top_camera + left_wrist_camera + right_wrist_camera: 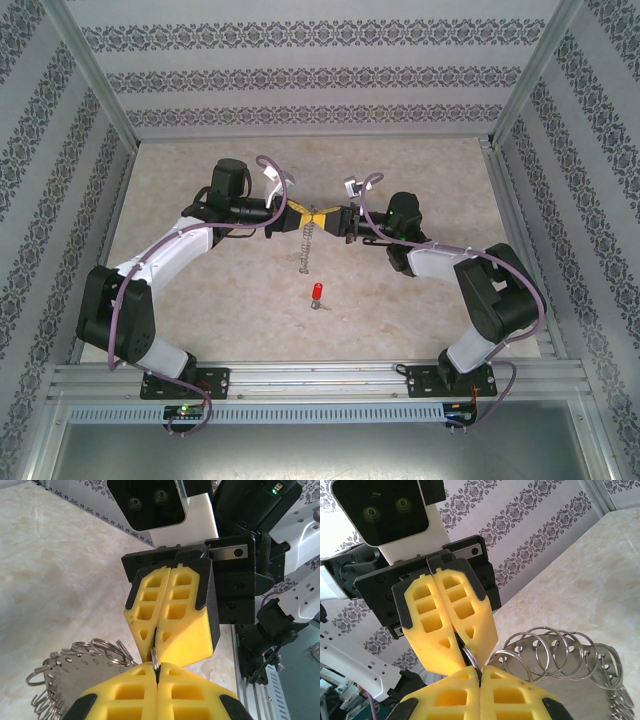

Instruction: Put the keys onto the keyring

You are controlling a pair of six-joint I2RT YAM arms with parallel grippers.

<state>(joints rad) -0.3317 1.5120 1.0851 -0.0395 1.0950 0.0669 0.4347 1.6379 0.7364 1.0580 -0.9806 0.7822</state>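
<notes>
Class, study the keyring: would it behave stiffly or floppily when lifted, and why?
Probably floppy: the keyring hangs limp below the left gripper and right gripper. Likely snag-prone: many loose wire rings fringe its edge.

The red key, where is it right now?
In the top view the key lies loose on the table, about mid-width, just on the near side of the hanging keyring.
</notes>
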